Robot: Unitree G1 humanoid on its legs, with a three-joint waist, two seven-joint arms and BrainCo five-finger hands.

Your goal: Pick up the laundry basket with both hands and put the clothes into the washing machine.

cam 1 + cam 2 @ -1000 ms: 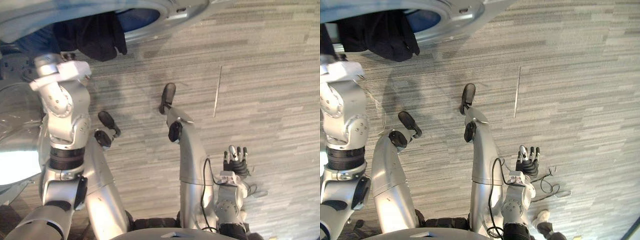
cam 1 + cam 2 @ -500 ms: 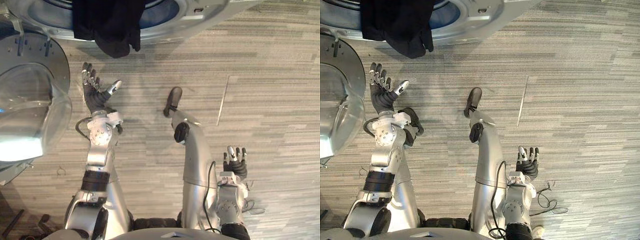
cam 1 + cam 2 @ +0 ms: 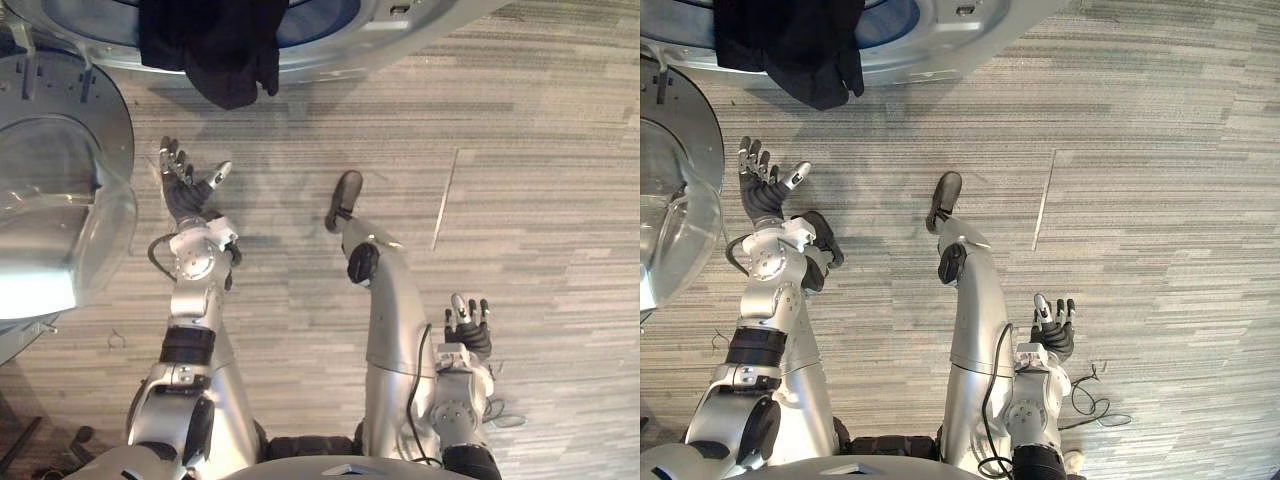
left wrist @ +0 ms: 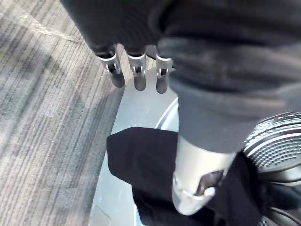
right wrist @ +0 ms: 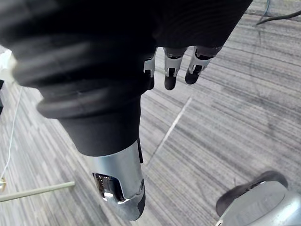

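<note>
A dark garment [image 3: 222, 45] hangs out over the lower rim of the washing machine's round opening [image 3: 400, 25] at the top of the eye views; the left wrist view shows the same black cloth [image 4: 141, 160] draped on the rim. My left hand [image 3: 185, 190] is held open below the garment, fingers straight and thumb spread, holding nothing. Low on the right, my right hand [image 3: 466, 328] hangs open over the floor, empty too; its straight fingers [image 5: 170, 70] show in the right wrist view.
The washer's glass door [image 3: 50, 215] stands swung open at the left, close beside my left arm. Striped grey carpet [image 3: 540, 200] spreads to the right, with a thin pale seam line [image 3: 444, 198] across it.
My left arm has come down from the washer's opening to an open hand below the garment, then drifted slightly left. The view has shifted. The right hand has stayed low.
</note>
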